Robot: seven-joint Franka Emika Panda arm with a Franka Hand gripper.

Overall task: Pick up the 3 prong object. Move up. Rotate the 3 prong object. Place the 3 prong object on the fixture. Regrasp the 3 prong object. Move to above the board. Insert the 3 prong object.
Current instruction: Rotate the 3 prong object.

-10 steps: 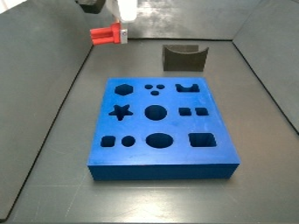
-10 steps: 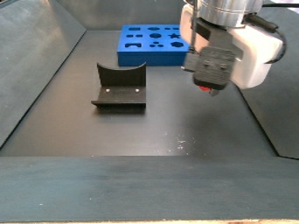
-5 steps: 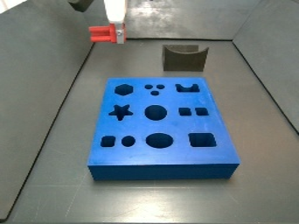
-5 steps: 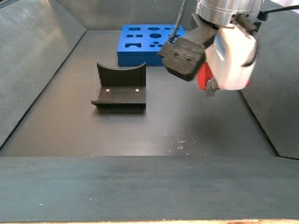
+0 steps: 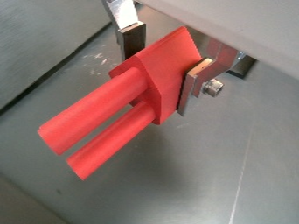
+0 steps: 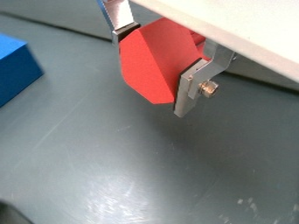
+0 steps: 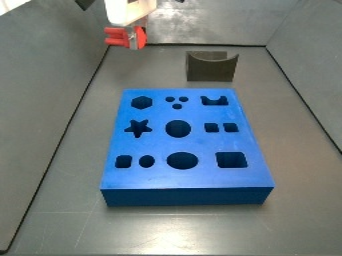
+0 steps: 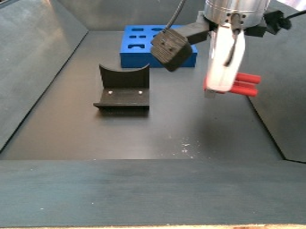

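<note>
The end effector [image 5: 163, 66] is clamped on the 3 prong object [image 5: 117, 114], its flat silver fingers [image 5: 194, 85] pressed against opposite faces of the red-orange block, closed only as far as the block's width allows. In a wrist view the long round prongs jut out sideways from between the fingers, clear of everything; in the other, the block's flat angled face [image 6: 159, 58] fills the gap between the plates.

Taking the fixture [image 8: 122, 89] as the landmark: in a side view the 3 prong object [image 8: 242, 84] hangs in the air well apart from it, off toward the enclosure's side wall, with its prongs pointing roughly level and away from the fixture. The fixture's curved notch is empty. The board [image 8: 153, 45] lies flat on the floor beyond the fixture, and none of its cut-outs holds a red piece. In the other side view the 3 prong object [image 7: 126, 37] shows high near the back corner, the fixture [image 7: 210, 66] stands behind the board [image 7: 185, 140], and the end effector [image 7: 130, 12] is partly cut off by the picture's edge.

Judging from this, the pick-up and the lift look done, and the level prongs suggest the rotation is under way or nearly finished; how much turn is left cannot be told. Still to do: setting the piece into the fixture's notch, regrasping it, carrying it over the board and inserting it. No bench shows; everything sits on the dark floor of the walled enclosure.
</note>
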